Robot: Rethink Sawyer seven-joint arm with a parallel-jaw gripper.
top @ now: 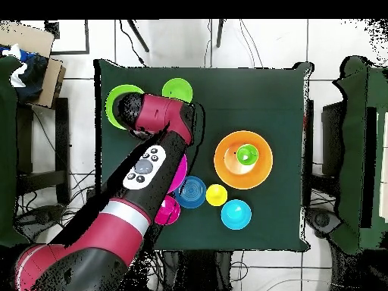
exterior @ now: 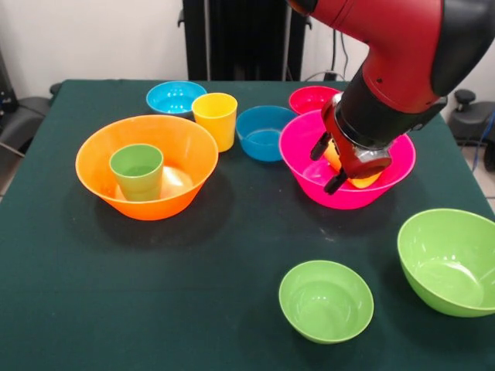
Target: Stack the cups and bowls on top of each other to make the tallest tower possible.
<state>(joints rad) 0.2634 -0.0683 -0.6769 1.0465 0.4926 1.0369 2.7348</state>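
Observation:
My gripper point(exterior: 322, 171) is down inside the large hot pink bowl point(exterior: 305, 154), open around the orange-yellow cup point(exterior: 333, 154), which lies tilted between the fingers point(exterior: 318, 146). The green cup point(exterior: 137, 171) stands upright inside the large orange bowl point(exterior: 93, 154). The yellow cup point(exterior: 215, 120) stands on the table behind it. In the overhead view the arm point(top: 155, 144) hides the gripper and most of the pink bowl point(top: 182, 170).
The light blue bowl point(exterior: 176, 97), darker blue bowl point(exterior: 265, 133) and red-pink bowl point(exterior: 313, 99) sit at the far side. The small lime green bowl point(exterior: 326, 300) and large lime green bowl point(exterior: 452, 261) sit at the near right.

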